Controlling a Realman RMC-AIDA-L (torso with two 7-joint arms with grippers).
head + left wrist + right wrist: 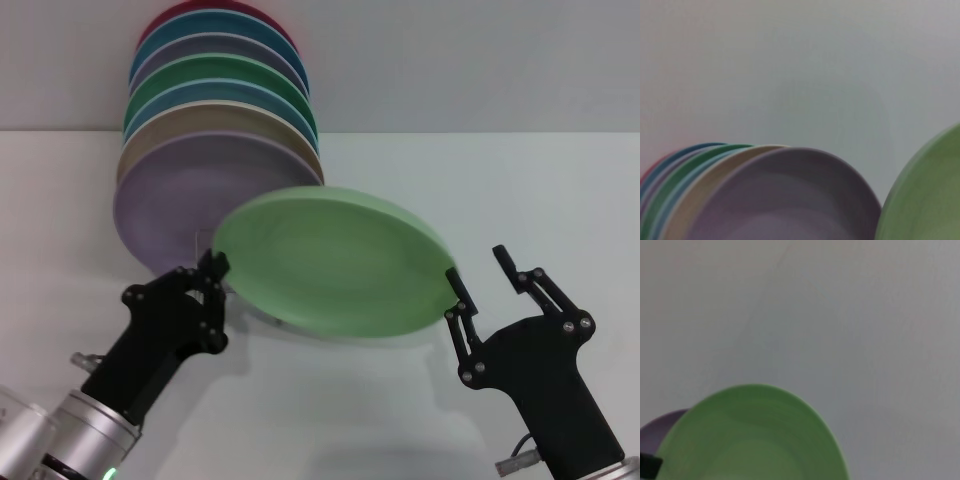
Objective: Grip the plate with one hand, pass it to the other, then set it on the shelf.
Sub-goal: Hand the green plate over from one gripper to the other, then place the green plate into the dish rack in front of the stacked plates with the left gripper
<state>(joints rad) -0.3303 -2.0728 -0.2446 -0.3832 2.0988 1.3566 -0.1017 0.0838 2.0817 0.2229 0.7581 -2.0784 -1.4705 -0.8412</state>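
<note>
2 grippers flank the plate (335, 275), which hangs tilted at the centre of the head view, above the white table (500, 200) and just in front of a row of upright plates at upper left. The left gripper (210, 275), at lower left, has its fingers closed on the plate's left rim. The right gripper (485, 275), at lower right, stands with its fingers slightly open; 1 finger lies at or against the plate's right edge, the other is well clear, so it grips nothing now.

The plate looks stiff, thin-rimmed and matte, probably light for its width, but smooth enough to slip and likely to crack if dropped. Judging by its shape, the rim is the only sensible hold, and the left grip alone must now carry the plate to the shelf.

The shelf (200, 240) is almost wholly hidden: only a hint of thin wire shows between the lilac plate (165, 205) and the pastel plate. How many free slots remain cannot be made out. Both wrist views show plate faces and bare wall, and the right one also a dark fingertip at its lower left.
</note>
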